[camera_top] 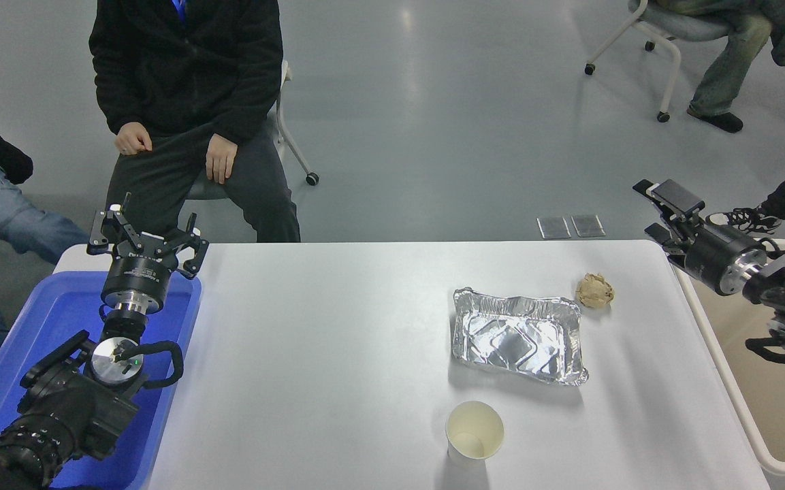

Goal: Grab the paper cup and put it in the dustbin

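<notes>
My right claw [664,204] hangs empty above the dustbin [766,463] at 3 o'clock; I cannot tell its opening. The paper cup [474,431] stands upright on the counter [338,354] at 6 o'clock. My left claw [147,235], spread open, is parked at 9 o'clock.

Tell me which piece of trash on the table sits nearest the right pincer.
The brown paper ball, by the table's far right; the foil tray and paper cup sit farther from the right pincer.

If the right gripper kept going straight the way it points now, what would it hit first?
Probably nothing on the table: the right gripper points up-left past the table's far right corner, away from the paper cup. Only bare floor shows ahead; depth is unclear.
</notes>
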